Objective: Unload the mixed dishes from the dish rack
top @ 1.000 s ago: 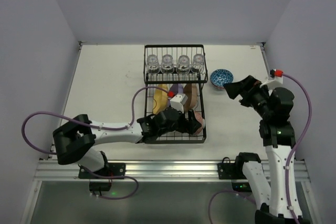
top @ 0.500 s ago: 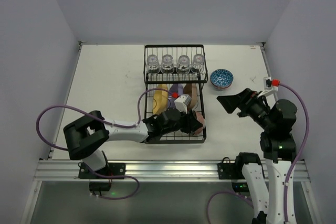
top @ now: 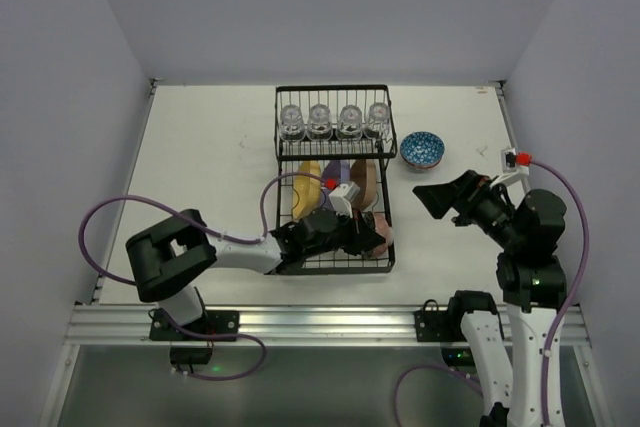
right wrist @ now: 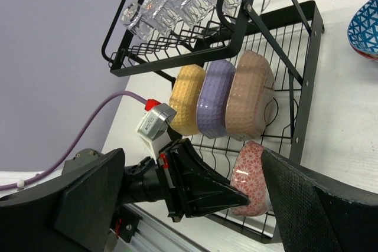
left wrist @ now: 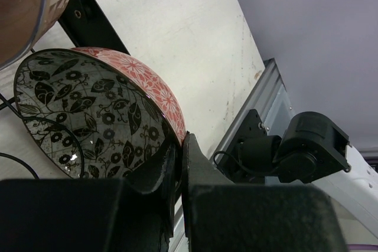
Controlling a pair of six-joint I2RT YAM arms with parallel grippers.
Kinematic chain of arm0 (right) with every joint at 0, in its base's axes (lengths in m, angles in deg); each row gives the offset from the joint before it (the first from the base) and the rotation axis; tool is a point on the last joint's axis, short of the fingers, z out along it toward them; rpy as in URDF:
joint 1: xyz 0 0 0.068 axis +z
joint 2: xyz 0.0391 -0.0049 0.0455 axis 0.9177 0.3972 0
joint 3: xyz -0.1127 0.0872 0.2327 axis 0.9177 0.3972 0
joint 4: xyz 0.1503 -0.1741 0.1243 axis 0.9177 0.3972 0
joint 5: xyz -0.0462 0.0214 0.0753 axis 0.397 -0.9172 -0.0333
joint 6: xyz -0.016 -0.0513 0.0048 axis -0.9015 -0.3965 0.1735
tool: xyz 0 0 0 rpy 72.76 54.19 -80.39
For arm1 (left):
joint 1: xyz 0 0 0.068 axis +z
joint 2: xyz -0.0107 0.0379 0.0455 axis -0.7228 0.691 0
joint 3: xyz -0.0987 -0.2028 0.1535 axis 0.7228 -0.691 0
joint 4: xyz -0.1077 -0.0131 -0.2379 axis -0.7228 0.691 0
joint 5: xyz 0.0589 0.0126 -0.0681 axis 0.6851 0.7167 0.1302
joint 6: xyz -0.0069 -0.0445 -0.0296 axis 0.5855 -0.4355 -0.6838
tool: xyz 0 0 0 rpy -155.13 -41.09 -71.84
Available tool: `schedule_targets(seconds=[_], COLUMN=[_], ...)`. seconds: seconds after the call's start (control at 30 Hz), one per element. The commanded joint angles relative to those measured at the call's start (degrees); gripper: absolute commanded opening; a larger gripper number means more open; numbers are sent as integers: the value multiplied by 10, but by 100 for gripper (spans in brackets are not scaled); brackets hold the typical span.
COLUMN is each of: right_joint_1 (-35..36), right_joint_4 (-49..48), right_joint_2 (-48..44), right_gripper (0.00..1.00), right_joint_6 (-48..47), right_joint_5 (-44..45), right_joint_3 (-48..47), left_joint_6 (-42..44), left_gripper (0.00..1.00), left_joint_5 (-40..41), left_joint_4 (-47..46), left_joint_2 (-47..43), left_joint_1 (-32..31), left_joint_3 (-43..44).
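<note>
The black wire dish rack (top: pixel 335 88) stands mid-table. Several clear glass cups (top: pixel 333 120) sit on its raised shelf. Yellow (top: pixel 308 183), purple (top: pixel 338 171) and tan (top: pixel 366 182) plates stand on edge in the lower tray. At the tray's front right corner, my left gripper (top: pixel 368 237) is shut on the rim of the reddish bowl (left wrist: pixel 155 84), one finger inside against its black leaf pattern, one outside. The bowl (right wrist: pixel 251 178) stands on edge below the tan plate (right wrist: pixel 251 95). My right gripper (top: pixel 432 197) hangs open and empty to the right of the rack.
A blue patterned bowl (top: pixel 422 149) sits on the white table just right of the rack's shelf. The rack's right wall (right wrist: pixel 304 92) runs beside the reddish bowl. The aluminium rail (top: pixel 320 325) lines the table's near edge.
My left gripper has closed on the reddish bowl's rim. The right arm drew back from the blue bowl towards the near side, then held still.
</note>
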State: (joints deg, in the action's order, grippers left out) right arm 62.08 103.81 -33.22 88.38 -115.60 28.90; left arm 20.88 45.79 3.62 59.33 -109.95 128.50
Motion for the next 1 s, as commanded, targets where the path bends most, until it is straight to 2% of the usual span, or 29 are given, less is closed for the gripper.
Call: schedule_targets(seconds=[0.0, 0.23, 0.43, 0.57, 0.97], right_joint_1=[-1, -1, -1, -1, -1], right_joint_4=[5, 18, 31, 36, 28], right_joint_2=[-4, -6, -7, -7, 1], right_gripper=[99, 99, 99, 99, 99], right_joint_6=[-6, -14, -24, -27, -26], right_joint_5=[-10, -13, -12, -13, -9], right_joint_3=[-29, -41, -53, -58, -55], left_joint_6=[-22, -57, -61, -56, -2], left_gripper=[0, 0, 0, 0, 0], left_joint_5=[-31, -72, -99, -112, -136], left_joint_4=[-94, -287, -363, -383, -340], left_joint_2=[-14, 6, 29, 30, -34], left_joint_1=[7, 20, 21, 21, 20], left_joint_3=[-25, -81, -82, -74, -67])
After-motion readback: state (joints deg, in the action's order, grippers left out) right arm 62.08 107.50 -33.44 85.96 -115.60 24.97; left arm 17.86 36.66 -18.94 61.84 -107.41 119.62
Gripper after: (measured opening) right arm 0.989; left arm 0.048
